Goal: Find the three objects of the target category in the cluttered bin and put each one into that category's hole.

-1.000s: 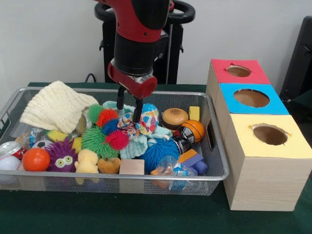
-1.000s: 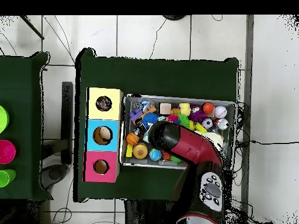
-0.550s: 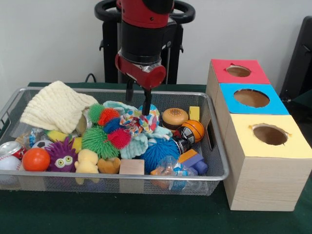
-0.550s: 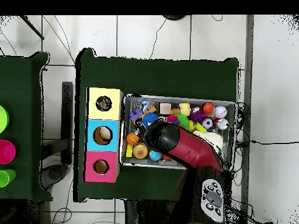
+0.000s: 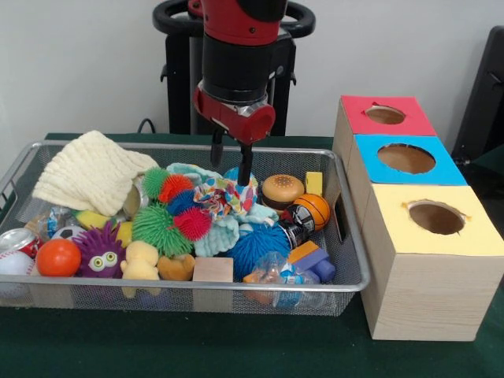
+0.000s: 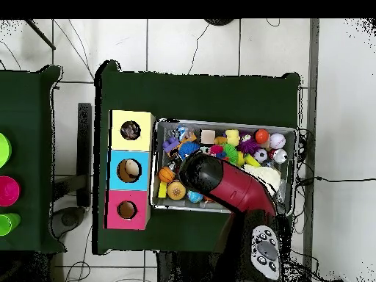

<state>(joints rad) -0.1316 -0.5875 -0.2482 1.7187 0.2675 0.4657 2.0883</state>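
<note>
Gripper poised over the crowded wire bin, fingers apart and holding nothing.

You see the bin packed with toys — a cream knitted cloth at one end, spiky balls, a purple monster, an orange ball, a burger toy and a small basketball. Beside it stands a wooden box with red, blue and yellow holes. The arm rises slightly, upright — its two dark fingers hang just above a patterned cloth, the burger toy close alongside.
</note>
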